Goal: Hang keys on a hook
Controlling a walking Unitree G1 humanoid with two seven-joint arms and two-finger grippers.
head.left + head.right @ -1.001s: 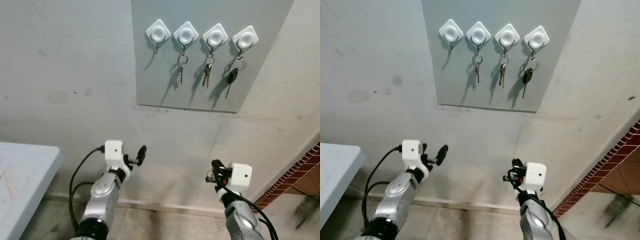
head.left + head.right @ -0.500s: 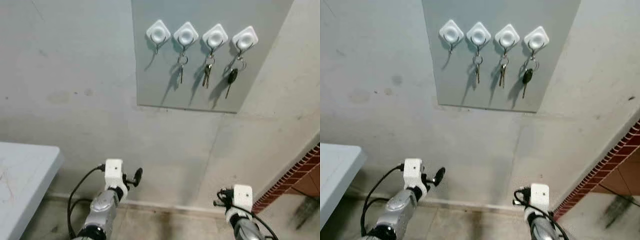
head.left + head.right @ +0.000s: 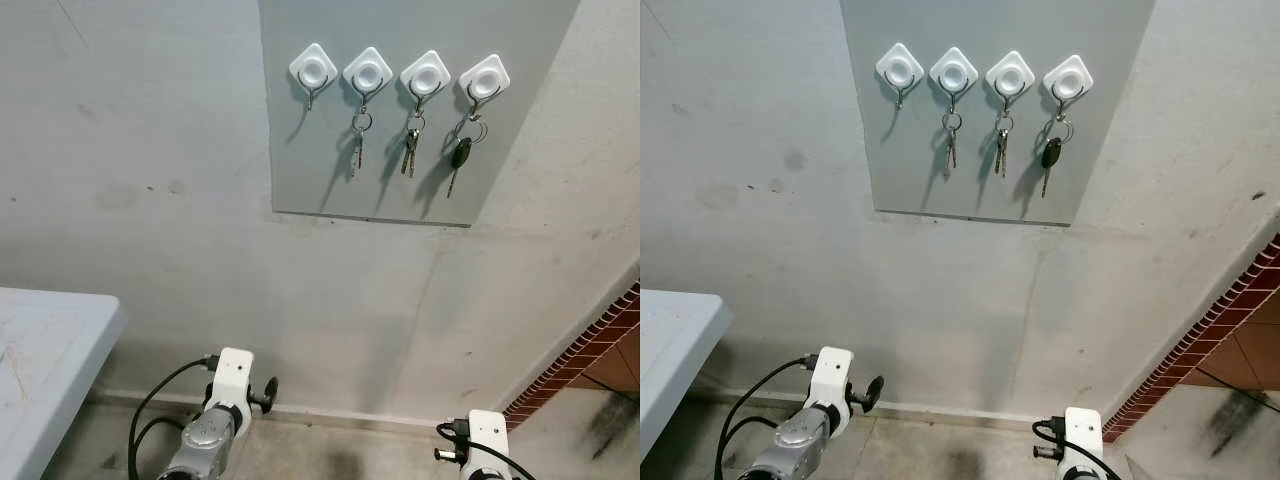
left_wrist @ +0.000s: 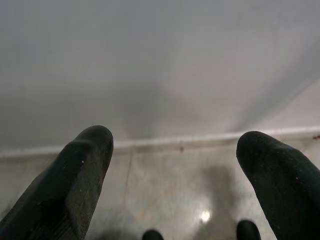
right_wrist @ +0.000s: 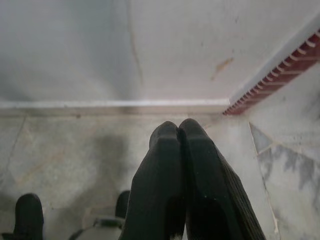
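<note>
Four white diamond-shaped hooks sit in a row on a grey panel on the far wall. Counting from the left: the first hook is bare, the second carries two keys on a ring, the third a small bunch of keys, and the fourth a black-headed car key. That makes three sets of keys hanging and one hook free.

By my judgement keys like these are light, hard and stiff, but they dangle loosely from their rings and swing at a touch; the thin metal is slippery between flat pads. The ring, or the broad head of a key, looks the best place to pinch, leaving the ring's loop open to slide over the hook's wire.

Both arms hang low near the floor, well apart from the panel. The left end effector has its fingers spread wide with nothing between them. The right end effector has its fingers pressed together, and no key shows between them. A white surface juts in at the near left, and a brick-patterned edge runs along the floor on the right.
</note>
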